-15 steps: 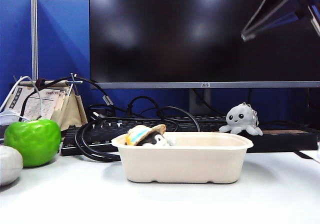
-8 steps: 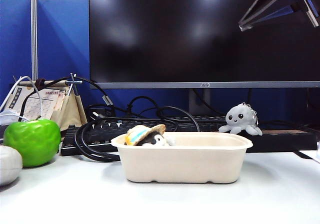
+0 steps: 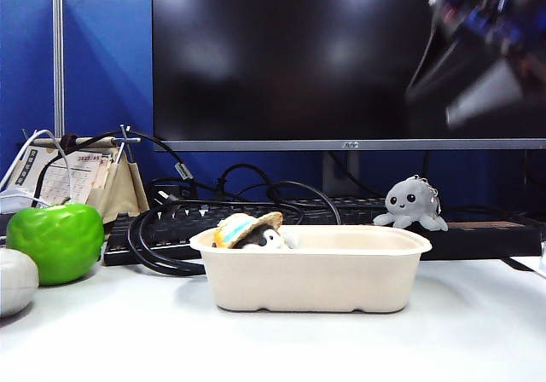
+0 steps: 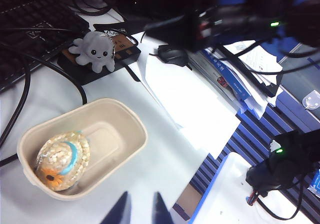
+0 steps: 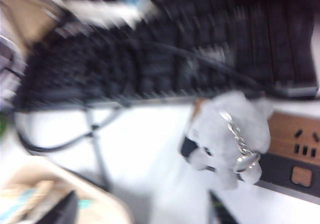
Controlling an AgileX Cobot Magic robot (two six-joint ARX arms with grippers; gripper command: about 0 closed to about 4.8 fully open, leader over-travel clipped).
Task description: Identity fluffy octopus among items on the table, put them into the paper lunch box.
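Sitting on a black power strip (image 4: 102,59) behind the moulded-pulp paper lunch box (image 3: 316,281), the plush fluffy octopus (image 3: 412,203) is untouched; left end effector (image 4: 140,209) nearly closed, right end effector (image 3: 482,49) blurred, width unclear.

A light-grey fluffy octopus (image 3: 413,204) with black eyes, an off-white paper lunch box (image 3: 316,271), a bright green apple (image 3: 56,240), a straw-coloured hat (image 4: 62,159) banded blue.

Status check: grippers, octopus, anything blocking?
Left gripper nearly closed, above box. Right gripper blurred, high above octopus. Octopus on power strip, not boxed. Hat plush occupies box.
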